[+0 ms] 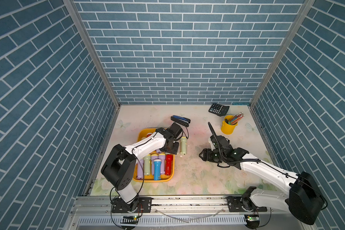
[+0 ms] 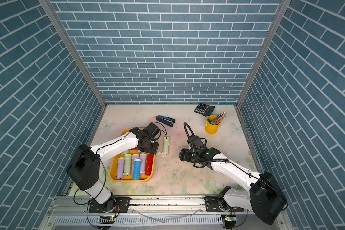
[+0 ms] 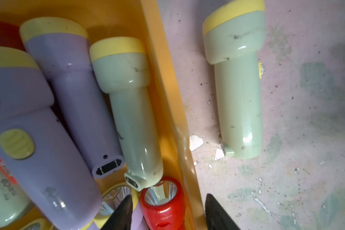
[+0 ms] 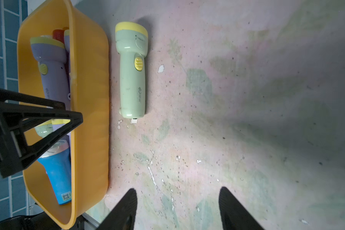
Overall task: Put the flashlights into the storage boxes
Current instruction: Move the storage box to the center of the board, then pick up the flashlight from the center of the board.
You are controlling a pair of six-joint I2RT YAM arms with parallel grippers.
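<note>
The yellow-orange storage box (image 1: 153, 180) (image 2: 127, 180) lies on the left of the mat and holds several flashlights: lilac (image 3: 74, 95), pale green (image 3: 131, 111), blue (image 1: 157, 169) and red (image 3: 163, 205). One pale green flashlight (image 1: 183, 146) (image 2: 166, 146) (image 3: 237, 89) (image 4: 132, 79) lies on the mat just right of the box, yellow head pointing away. My left gripper (image 1: 168, 151) (image 3: 168, 196) hangs open over the box's right rim (image 3: 167, 95), above the red flashlight's head, gripping nothing. My right gripper (image 1: 200, 156) (image 4: 178, 189) is open and empty over bare mat, right of the loose flashlight.
A yellow pencil cup (image 1: 229, 127) and a black calculator (image 1: 218, 109) stand at the back right. A blue and black stapler-like tool (image 1: 180, 119) lies behind the box. Brick-pattern walls close in three sides. White flakes dot the mat (image 4: 247, 119).
</note>
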